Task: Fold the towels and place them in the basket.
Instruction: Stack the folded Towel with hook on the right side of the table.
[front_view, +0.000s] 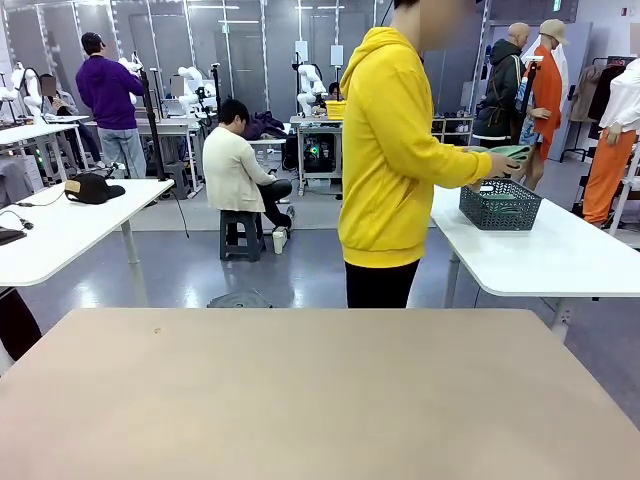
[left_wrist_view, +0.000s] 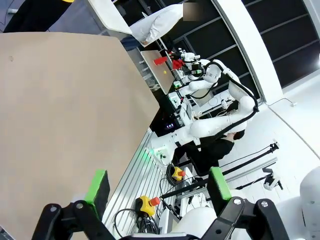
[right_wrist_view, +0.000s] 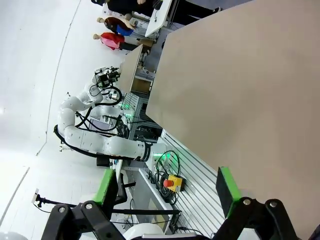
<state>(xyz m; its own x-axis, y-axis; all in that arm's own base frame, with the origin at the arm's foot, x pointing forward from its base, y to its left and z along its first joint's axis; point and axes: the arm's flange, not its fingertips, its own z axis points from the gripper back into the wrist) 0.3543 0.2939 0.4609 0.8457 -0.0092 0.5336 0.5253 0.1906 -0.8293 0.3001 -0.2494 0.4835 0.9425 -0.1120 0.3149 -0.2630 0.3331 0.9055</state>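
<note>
Basket (front_view: 500, 204) sitting on the white side table (front_view: 560, 262) across the aisle, with a green towel (front_view: 512, 154) in the person's hands (front_view: 500, 163) just above it. Probably light and floppy, so best pinched at a corner or edge. Left gripper (left_wrist_view: 157, 191) spread wide, empty; right gripper (right_wrist_view: 167, 188) same. Nothing lying on the tan table (front_view: 300, 400). Gap of floor between tables, so towels well out of reach for now.

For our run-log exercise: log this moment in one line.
person: holding towel over basket, side table | left fingers: open | right fingers: open
</note>
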